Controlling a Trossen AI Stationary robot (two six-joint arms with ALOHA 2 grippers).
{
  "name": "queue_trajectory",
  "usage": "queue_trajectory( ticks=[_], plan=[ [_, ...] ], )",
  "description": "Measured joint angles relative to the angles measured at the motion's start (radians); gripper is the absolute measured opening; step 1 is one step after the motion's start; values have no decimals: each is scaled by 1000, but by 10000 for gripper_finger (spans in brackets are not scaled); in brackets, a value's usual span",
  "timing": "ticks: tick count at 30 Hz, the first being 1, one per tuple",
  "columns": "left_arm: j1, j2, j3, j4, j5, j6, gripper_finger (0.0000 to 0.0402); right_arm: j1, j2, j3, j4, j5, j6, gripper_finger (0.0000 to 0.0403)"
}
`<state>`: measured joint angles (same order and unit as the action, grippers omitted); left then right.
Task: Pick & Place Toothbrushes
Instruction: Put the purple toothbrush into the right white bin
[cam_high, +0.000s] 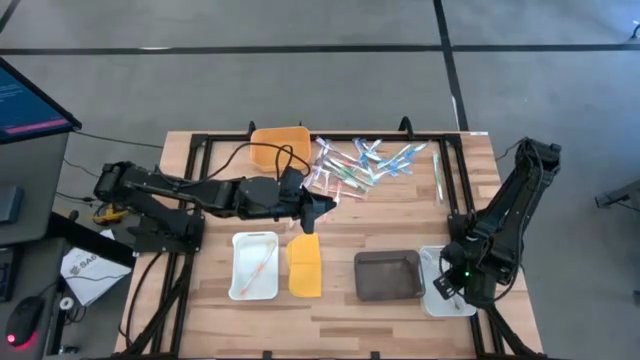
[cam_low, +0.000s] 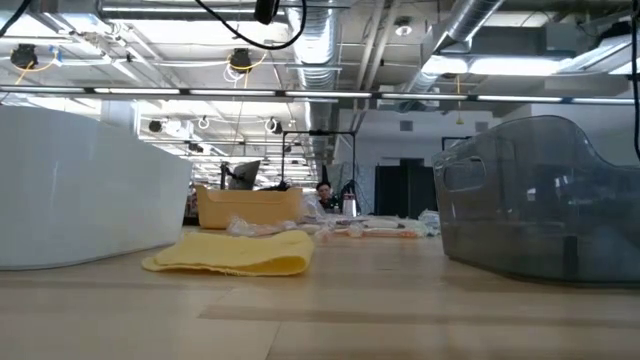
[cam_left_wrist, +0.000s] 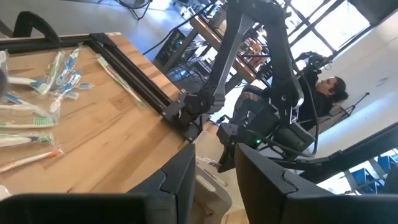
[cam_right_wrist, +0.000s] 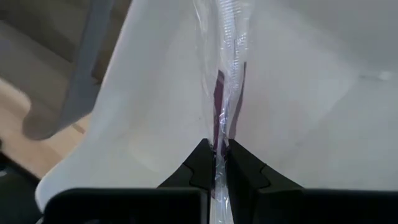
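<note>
Wooden bench (cam_high: 400, 215): right gripper (cam_right_wrist: 216, 163) jaws pinching wrapped toothbrush (cam_right_wrist: 225, 93) over white tray (cam_right_wrist: 155, 93), awaiting release; left gripper (cam_left_wrist: 208, 180) half spread near toothbrush pile (cam_high: 365, 165).

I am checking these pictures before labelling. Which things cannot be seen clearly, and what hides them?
- High view: right gripper, hidden by its own arm over the white tray.
- High view: left gripper too small and dark to show its fingers.
- High view: toothbrushes overlap; no count possible.
- Right wrist view: wrapped toothbrush cut off between the fingers.
</note>
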<state>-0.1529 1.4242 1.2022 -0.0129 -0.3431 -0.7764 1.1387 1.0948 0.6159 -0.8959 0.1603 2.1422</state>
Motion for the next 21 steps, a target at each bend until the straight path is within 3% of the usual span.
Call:
queue_trajectory(
  ticks=[13, 21],
  plan=[
    [0, 0, 0, 16, 0, 0, 108, -31, 127, 0, 18, -35, -10, 17],
    [0, 0, 0, 22, 0, 1, 108, -36, 180, 0, 75, -39, -21, 94]
  ],
)
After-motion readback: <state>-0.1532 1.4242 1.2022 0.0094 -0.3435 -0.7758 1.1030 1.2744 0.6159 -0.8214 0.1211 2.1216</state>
